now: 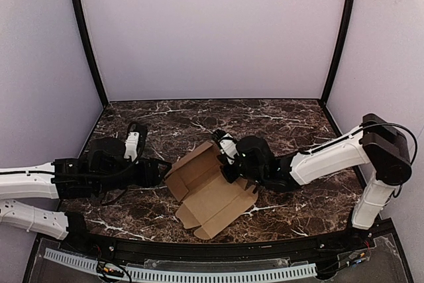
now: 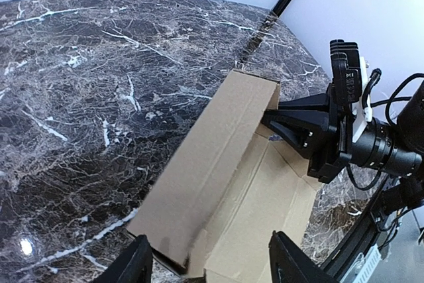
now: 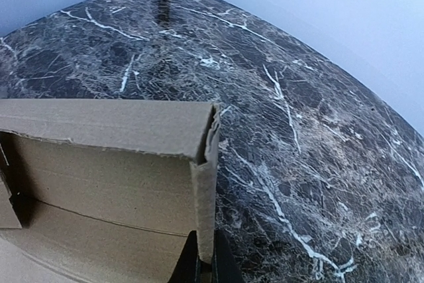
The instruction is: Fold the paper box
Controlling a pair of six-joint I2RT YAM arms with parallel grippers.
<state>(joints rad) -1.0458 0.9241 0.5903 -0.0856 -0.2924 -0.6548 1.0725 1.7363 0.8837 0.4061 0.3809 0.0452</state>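
The paper box [image 1: 209,190] is plain brown cardboard, half unfolded at the table's middle, its far wall raised and the rest lying flat toward the front. My right gripper [image 1: 230,167] is shut on the box's right end flap [image 3: 207,210], which stands edge-on between its fingertips [image 3: 187,266]. My left gripper [image 1: 162,173] is open at the box's left end, its fingertips [image 2: 136,263] apart on either side of the box's near corner [image 2: 199,230]. The left wrist view shows the right gripper [image 2: 285,122] at the far end.
The dark marble table [image 1: 278,120] is enclosed by pale walls with black corner posts [image 1: 86,38]. A black rail and a white perforated strip [image 1: 199,271] run along the front edge.
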